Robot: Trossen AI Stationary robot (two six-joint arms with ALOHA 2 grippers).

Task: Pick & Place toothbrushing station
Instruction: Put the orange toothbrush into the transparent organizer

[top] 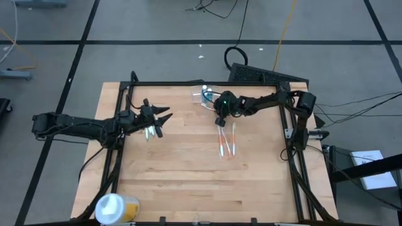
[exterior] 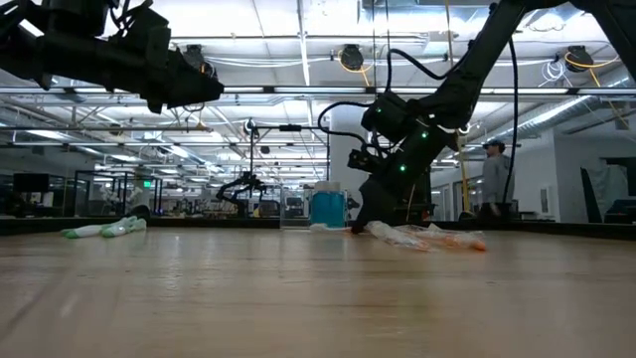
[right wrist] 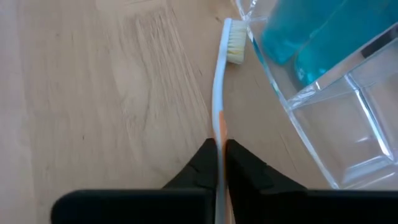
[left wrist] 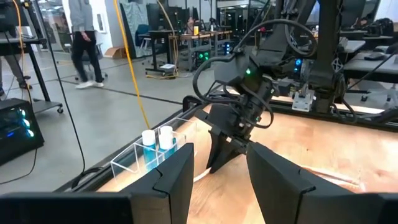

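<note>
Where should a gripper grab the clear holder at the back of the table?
Judging by shape: pinch one thin upright side wall of the clear holder, coming from above over an empty end. The blue bottles stand in the middle, and a toothbrush, held in the shut right gripper, lies beside it.

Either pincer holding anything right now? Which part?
The right pincer is shut on a toothbrush, gripping its handle partway along, bristle head lying beside the clear holder. The left pincer holds nothing, fingers apart above the table.
</note>
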